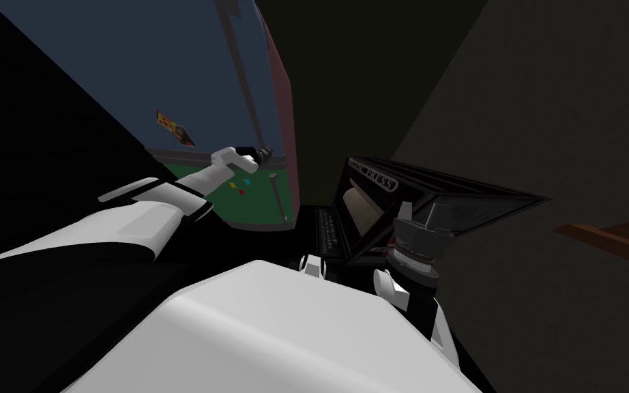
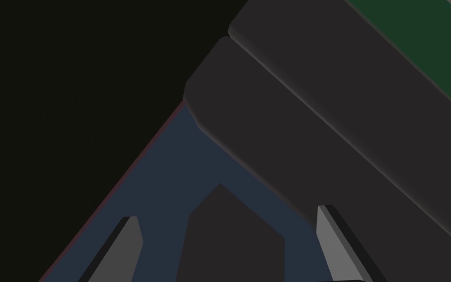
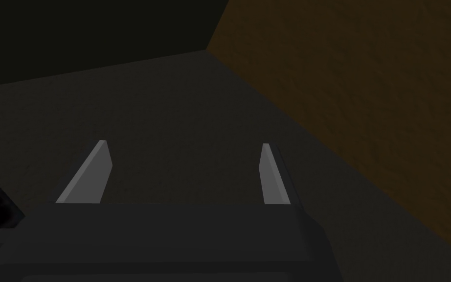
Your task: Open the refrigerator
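Observation:
The refrigerator has a dark blue upper door [image 1: 170, 61] and a green lower door [image 1: 252, 198]. A long dark handle [image 1: 245, 82] runs down the blue door's right side. My left gripper [image 1: 265, 151] is stretched out to that handle's lower end, near the seam between the doors. In the left wrist view the left gripper [image 2: 226, 212] is open. The thick dark grey trim between the doors crosses just beyond its fingertips, with blue door [image 2: 170, 166] behind and green [image 2: 415, 29] past it. My right gripper [image 3: 184, 143] is open and holds nothing, low by my chest.
A dark box with a window and the lettering "PRESS" [image 1: 374, 205] stands right of the refrigerator, close to my right arm. Small coloured magnets [image 1: 173, 126] sit on the green door. A brown wooden edge [image 1: 613, 239] lies at the far right. A black area fills the left.

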{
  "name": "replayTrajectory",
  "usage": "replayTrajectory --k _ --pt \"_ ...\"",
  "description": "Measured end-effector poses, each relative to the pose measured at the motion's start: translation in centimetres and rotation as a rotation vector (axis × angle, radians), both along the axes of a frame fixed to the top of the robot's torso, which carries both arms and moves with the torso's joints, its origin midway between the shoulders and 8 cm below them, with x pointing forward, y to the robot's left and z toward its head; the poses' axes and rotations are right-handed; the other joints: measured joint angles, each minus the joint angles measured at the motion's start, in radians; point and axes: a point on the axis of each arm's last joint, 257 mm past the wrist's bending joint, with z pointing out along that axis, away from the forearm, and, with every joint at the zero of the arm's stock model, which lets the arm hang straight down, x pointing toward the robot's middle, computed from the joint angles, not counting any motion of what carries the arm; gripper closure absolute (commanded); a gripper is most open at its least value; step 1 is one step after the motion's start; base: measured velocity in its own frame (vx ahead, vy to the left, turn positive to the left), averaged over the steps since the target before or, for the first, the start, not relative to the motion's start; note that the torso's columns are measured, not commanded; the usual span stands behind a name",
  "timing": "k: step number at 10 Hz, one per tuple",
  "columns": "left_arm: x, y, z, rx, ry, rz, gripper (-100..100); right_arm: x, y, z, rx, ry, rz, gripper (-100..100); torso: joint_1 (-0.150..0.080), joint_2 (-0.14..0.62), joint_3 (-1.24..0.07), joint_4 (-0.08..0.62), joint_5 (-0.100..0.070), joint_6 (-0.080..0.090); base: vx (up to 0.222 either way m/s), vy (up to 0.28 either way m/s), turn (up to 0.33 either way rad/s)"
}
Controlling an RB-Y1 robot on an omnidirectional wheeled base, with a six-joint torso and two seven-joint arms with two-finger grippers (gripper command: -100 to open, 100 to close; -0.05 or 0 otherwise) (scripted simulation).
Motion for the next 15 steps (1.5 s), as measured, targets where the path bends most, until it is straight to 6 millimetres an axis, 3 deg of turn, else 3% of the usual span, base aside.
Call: replayTrajectory --k 4,5,15 --pt "-0.4 3.3 1.0 -0.007 -0.028 0.022 -100 0.0 0.0 0.0 0.0 0.0 0.0 0 0.0 0.0 0.0 0.0 0.0 0.0 0.009 -0.047 0.0" --pt "-0.4 3.3 1.1 -0.006 -0.029 0.021 100 0.0 0.0 0.0 0.0 0.0 0.0 0 0.002 0.001 0.0 0.0 0.001 0.0 -0.013 0.04 0.004" --pt "-0.1 -4.7 -0.6 -0.005 0.01 -0.019 100 0.0 0.0 0.0 0.0 0.0 0.0 0 0.001 -0.001 -0.001 -0.002 0.001 0.0 -0.012 0.07 0.003"
